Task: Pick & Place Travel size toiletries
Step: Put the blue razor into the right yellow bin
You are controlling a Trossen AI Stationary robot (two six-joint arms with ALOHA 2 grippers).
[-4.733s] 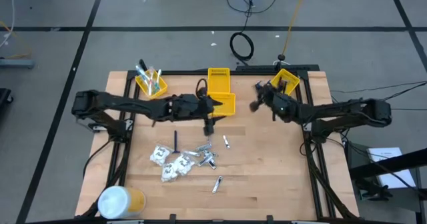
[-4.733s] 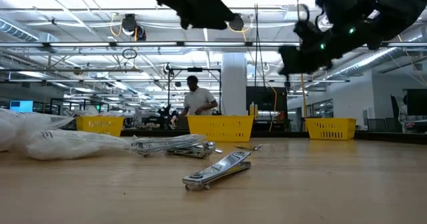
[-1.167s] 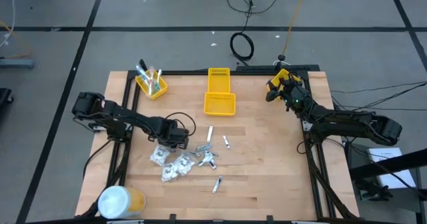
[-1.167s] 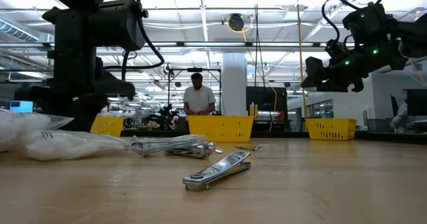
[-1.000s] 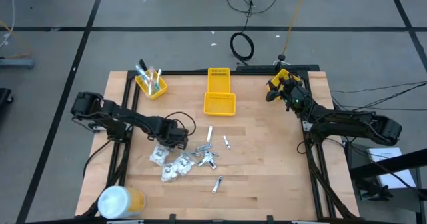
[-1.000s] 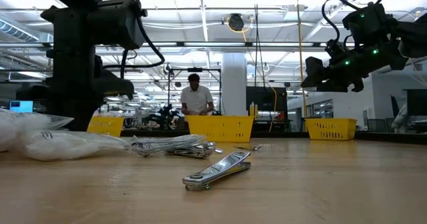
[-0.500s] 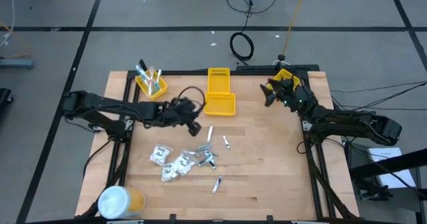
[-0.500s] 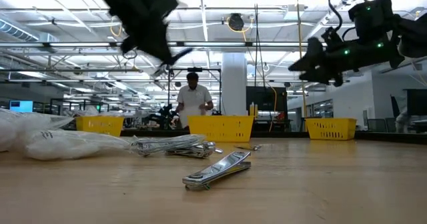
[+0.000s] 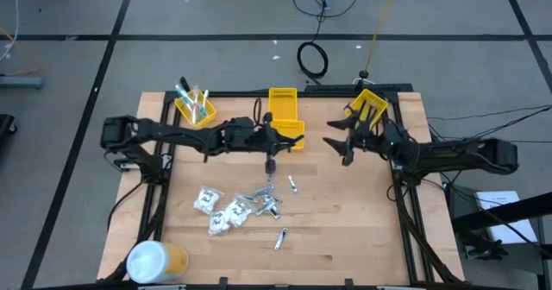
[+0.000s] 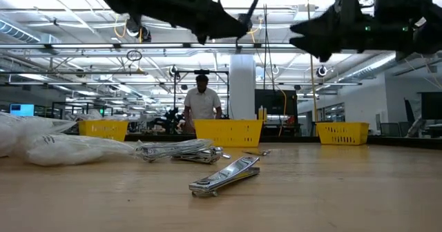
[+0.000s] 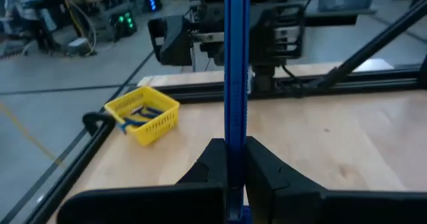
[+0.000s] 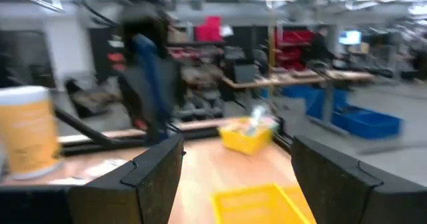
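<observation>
A: What's the setting?

B: A wooden table [image 9: 345, 230] on a grey floor, with a large hall behind where a person [image 10: 201, 99] stands. A white-and-yellow cylinder [image 9: 155, 261] sits at the table's near left corner.

A: And the bins?

B: 4 yellow bins: a left bin [image 9: 195, 108] with toothbrushes, two middle bins [image 9: 283, 117], a right bin [image 9: 369, 104].

A: The arms?

B: The left gripper [image 9: 270, 163] is just in front of the middle bins, clenched on a dark blue razor [image 11: 236, 71], a long slim handle standing upright between its fingers [image 11: 267, 174]. The right gripper [image 9: 338, 150] hangs near the right bin, fingers spread, empty.

A: The rest?

B: White crinkly packets [image 9: 221, 211] and silvery nail clippers lie mid-table.
</observation>
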